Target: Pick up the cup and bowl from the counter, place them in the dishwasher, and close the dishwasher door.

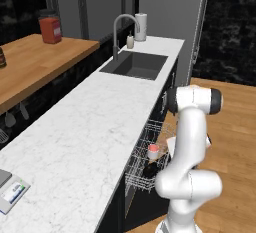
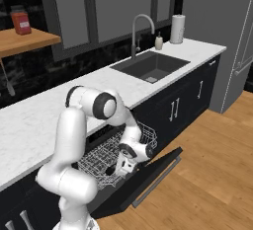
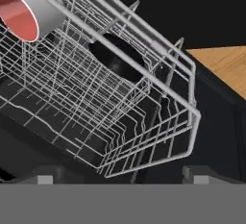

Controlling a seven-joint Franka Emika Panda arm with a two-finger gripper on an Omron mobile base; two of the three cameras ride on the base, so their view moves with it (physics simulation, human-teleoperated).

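gripper (image 2: 123,167): jaws wide apart, nothing between them, low over the rack (image 2: 106,157)
cup (image 3: 29,10): in the rack; left base view shows it upright (image 1: 153,151)
bowl (image 3: 117,57): in the rack beside the cup, seen clearly from the hand view
dishwasher door (image 2: 143,179): folded down, open, in right base view
counter (image 1: 95,127): white marble
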